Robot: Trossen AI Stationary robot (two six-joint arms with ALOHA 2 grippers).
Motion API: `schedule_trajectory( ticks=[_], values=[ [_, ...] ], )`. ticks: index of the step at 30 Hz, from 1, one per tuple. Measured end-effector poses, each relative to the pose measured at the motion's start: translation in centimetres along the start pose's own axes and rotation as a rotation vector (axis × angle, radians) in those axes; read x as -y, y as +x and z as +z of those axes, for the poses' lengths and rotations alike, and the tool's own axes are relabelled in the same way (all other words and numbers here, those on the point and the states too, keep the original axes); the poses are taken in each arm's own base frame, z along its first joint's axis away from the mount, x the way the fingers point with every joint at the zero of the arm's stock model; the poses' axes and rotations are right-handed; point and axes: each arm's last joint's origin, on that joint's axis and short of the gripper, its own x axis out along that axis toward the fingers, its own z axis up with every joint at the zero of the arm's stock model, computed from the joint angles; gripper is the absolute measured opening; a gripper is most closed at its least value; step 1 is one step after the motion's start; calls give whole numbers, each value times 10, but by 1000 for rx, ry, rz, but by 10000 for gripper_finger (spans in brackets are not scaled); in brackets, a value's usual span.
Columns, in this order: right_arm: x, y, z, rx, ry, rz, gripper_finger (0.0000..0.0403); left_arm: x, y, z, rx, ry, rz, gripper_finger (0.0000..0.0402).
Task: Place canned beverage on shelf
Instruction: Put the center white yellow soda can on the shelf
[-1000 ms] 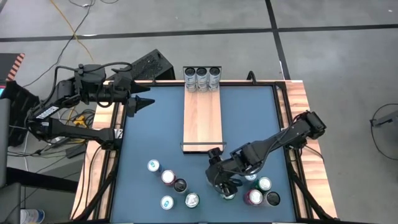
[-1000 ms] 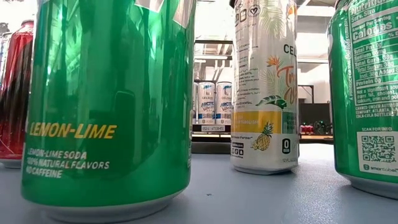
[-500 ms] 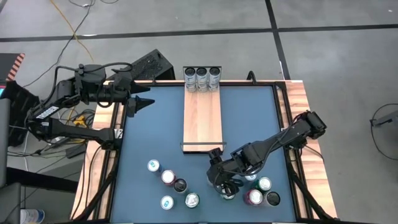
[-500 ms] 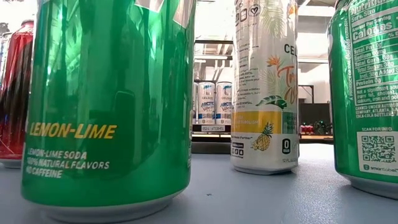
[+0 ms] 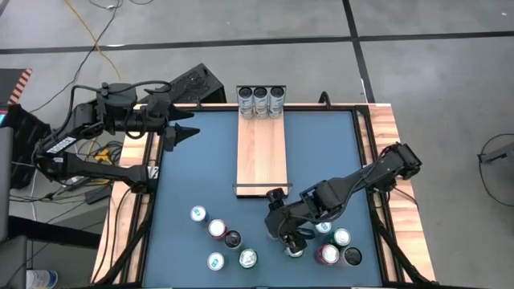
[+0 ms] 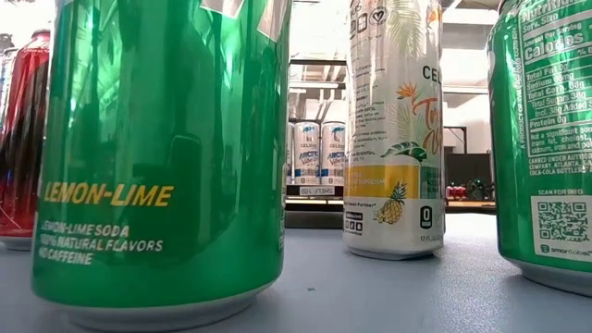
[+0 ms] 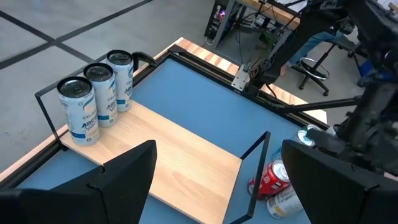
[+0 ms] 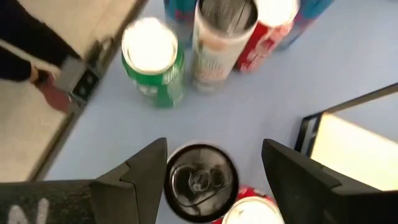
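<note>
The shelf point(image 5: 262, 151) holds three pale blue-and-white cans point(image 5: 261, 98) in a row against its far wire rail; the plank's near stretch lies bare. Just beyond its near rail, the right gripper point(image 5: 291, 238) hangs over a dark-topped can point(image 8: 200, 178), fingers spread either side, seemingly not gripping. The left gripper point(image 5: 186, 132) waits released, left of the shelf.

Three cans point(image 5: 260, 101) stand on the one shelf point(image 5: 262, 152); about eleven more cans point(image 5: 217, 228) sit on the desk point(image 5: 201, 160).
</note>
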Motion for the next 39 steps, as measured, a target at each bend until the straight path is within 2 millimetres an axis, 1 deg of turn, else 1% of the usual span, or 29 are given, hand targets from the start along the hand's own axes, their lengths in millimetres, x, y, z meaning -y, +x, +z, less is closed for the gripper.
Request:
schedule_trajectory(
  ticks=[2, 4, 7, 9, 15, 18, 20, 22, 27, 34, 39],
  values=[
    [0, -3, 1, -8, -1, 0, 267, 0, 0, 0, 0, 0, 0, 332],
    [0, -2, -1, -28, -3, 9, 268, 0, 0, 0, 0, 0, 0, 332],
    [-2, -2, -5, -70, -10, 33, 281, 0, 0, 0, 0, 0, 0, 332],
    [-4, -1, -7, -83, -14, 35, 300, 0, 0, 0, 0, 0, 0, 332],
    [-1, 2, -11, -105, 5, 31, 375, 0, 0, 0, -2, 0, 1, 332],
    [-2, 7, -11, -117, 5, 29, 395, -1, 0, -1, -4, 1, 15, 332],
    [-2, 10, -14, -146, 4, 43, 398, -1, 0, -1, -3, 1, 25, 332],
    [-4, 21, -14, -164, 8, 76, 398, -1, 0, -1, -2, 0, 28, 332],
    [-10, 46, -18, -210, -28, 87, 392, -1, 2, -1, -6, -2, 30, 332],
    [-2, 48, -18, -213, -27, 103, 391, -1, 9, -1, -25, -4, 37, 332],
    [2, 46, -17, -201, -64, 103, 378, -1, 19, -2, -55, -4, 47, 332]
  ],
)
